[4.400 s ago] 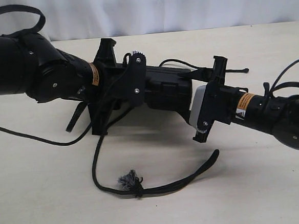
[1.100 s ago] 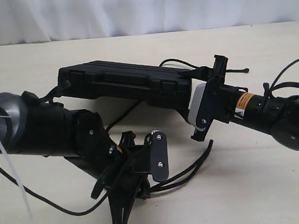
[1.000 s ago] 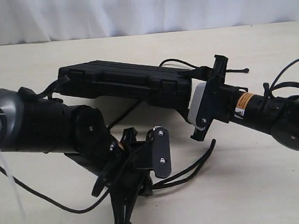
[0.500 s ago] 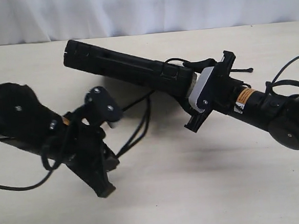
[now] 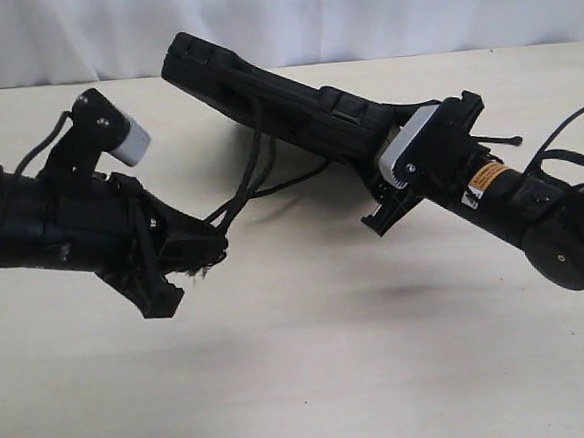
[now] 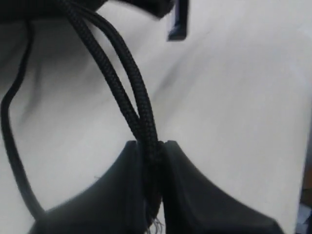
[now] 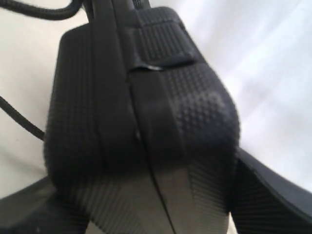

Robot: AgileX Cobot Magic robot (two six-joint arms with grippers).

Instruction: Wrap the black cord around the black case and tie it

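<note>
The black case (image 5: 273,95) hangs tilted above the table, its left end raised. My right gripper (image 5: 396,162) is shut on its lower right end; in the right wrist view the case (image 7: 146,97) fills the space between the fingers of the right gripper (image 7: 146,207). Two strands of the black cord (image 5: 249,177) run from the case's underside down to my left gripper (image 5: 212,253), which is shut on them. The left wrist view shows both braided strands of the cord (image 6: 124,83) meeting between the left gripper's (image 6: 151,145) fingertips. A few frayed fibres poke out behind the fingers.
The beige table (image 5: 362,354) lies below both arms, with a white backdrop behind. Smooth black robot cables (image 5: 566,125) loop by the right arm and over the left arm (image 5: 27,162). A thin black line (image 6: 9,146) trails across the table in the left wrist view.
The right gripper has tipped the case's left end higher. The left gripper has risen and turned over, drawing the two cord strands up towards the case.
</note>
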